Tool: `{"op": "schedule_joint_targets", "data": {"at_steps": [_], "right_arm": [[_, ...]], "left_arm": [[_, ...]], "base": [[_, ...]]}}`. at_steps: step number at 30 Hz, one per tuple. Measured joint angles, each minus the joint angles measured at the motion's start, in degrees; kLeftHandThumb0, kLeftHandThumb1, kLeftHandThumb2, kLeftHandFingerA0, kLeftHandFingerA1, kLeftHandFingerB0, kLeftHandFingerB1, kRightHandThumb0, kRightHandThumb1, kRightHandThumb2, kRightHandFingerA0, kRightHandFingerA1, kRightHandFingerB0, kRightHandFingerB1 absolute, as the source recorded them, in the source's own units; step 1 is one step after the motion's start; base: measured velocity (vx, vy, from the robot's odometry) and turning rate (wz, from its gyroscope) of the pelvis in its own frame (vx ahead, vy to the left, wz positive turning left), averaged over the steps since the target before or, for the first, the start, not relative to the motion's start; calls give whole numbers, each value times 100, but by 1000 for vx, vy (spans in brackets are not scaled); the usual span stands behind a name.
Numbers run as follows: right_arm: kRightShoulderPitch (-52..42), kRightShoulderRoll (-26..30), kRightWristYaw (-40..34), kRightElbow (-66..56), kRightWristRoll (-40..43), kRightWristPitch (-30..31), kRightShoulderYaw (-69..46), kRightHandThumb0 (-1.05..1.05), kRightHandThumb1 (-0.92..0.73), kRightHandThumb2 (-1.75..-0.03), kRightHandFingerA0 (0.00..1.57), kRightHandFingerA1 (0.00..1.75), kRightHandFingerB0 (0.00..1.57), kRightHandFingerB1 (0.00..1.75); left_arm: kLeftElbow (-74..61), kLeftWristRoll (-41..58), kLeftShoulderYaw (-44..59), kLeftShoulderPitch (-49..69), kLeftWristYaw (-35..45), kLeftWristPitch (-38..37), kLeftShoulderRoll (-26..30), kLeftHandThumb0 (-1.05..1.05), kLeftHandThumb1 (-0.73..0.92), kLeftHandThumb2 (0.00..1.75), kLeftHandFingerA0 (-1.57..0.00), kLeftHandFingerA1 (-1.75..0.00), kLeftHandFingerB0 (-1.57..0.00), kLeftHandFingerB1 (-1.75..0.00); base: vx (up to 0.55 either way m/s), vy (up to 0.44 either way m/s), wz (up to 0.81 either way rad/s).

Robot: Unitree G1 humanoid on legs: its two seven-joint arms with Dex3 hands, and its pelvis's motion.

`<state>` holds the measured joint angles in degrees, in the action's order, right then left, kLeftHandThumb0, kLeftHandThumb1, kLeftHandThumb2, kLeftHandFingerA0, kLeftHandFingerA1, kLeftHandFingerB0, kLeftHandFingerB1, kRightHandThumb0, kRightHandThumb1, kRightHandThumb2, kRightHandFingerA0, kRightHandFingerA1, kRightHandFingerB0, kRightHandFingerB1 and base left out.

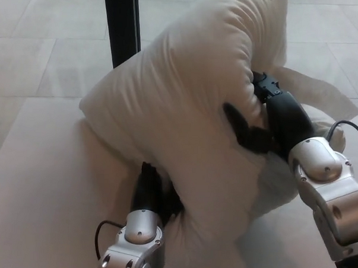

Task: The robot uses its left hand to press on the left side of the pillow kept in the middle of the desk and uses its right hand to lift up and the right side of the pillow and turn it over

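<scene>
Half turned | pillow (186, 104) on edge | left hand (154, 192) pressed beneath, grip unclear | right hand (257, 122) gripping pillow | flip unfinished

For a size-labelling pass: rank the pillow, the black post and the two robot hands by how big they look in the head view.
1. Pillow, by far the largest.
2. Black post, though cut off by the frame and the pillow.
3. Right robot hand and left robot hand: both partly sunk in the pillow, so not ranked against each other.
</scene>
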<state>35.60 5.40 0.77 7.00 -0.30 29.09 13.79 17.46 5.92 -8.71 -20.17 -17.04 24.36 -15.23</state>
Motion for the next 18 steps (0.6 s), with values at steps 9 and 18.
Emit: {"op": "schedule_joint_targets", "data": {"at_steps": [9,18], "right_arm": [[-84,-89,-326,-18,-383,-170,304,-71,-59,-58,22,71,24,61],[-142,-88,-693,48,-907,-416,718,-68,-54,-57,35,73,63,51]], "left_arm": [[239,57,52,20,-39,-427,15,-101,61,94,-12,-52,0,-5],[442,224,163,52,-30,-863,29,-92,57,92,-19,-58,0,-6]], "base": [[0,0,0],[0,0,0]]}}
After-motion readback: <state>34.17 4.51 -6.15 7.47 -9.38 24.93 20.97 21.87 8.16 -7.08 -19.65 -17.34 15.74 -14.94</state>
